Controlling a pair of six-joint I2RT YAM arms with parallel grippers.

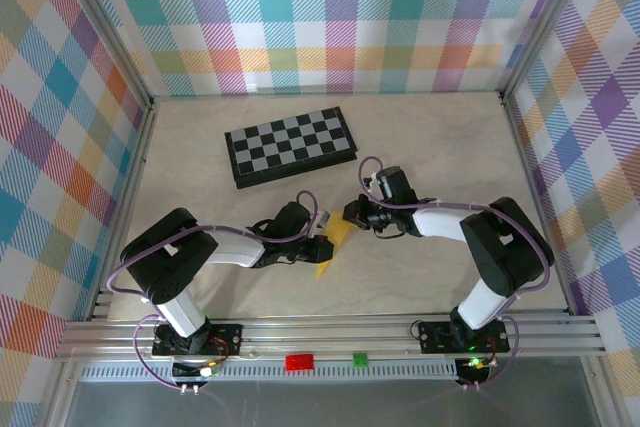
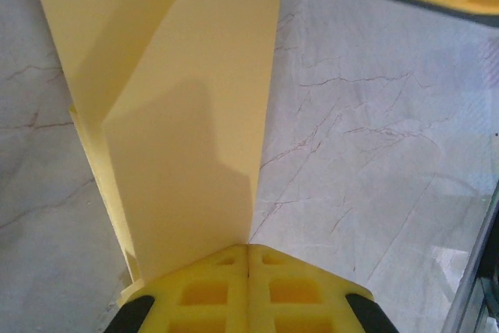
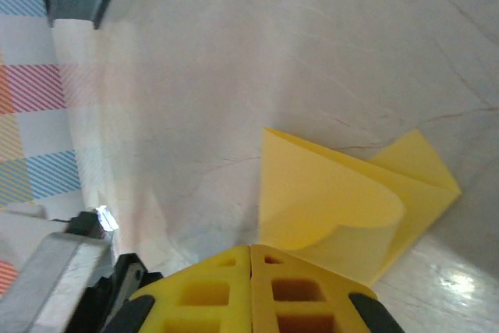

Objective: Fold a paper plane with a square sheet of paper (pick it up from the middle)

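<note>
Claws pinched together at both ends: your left claw (image 1: 321,250) was clamped on the 7 o'clock end of the square sheet of paper (image 1: 335,244), and your right claw (image 1: 353,216) was shut on its far edge, at 1 o'clock from the left one. The sheet, folded into layers, stretched between them at 5 o'clock from the chessboard (image 1: 290,145); whether it touched the table (image 1: 450,137) could not be told. From the left wrist, the flaps gaped above the pads (image 2: 175,282); from the right wrist, one layer curled loose. Your risks, as a judgement: pulling the arms apart could tear thin paper at a pinch, twisting one wrist could skew the crease, and loosening either grip early could let the layers spring open or slip
</note>
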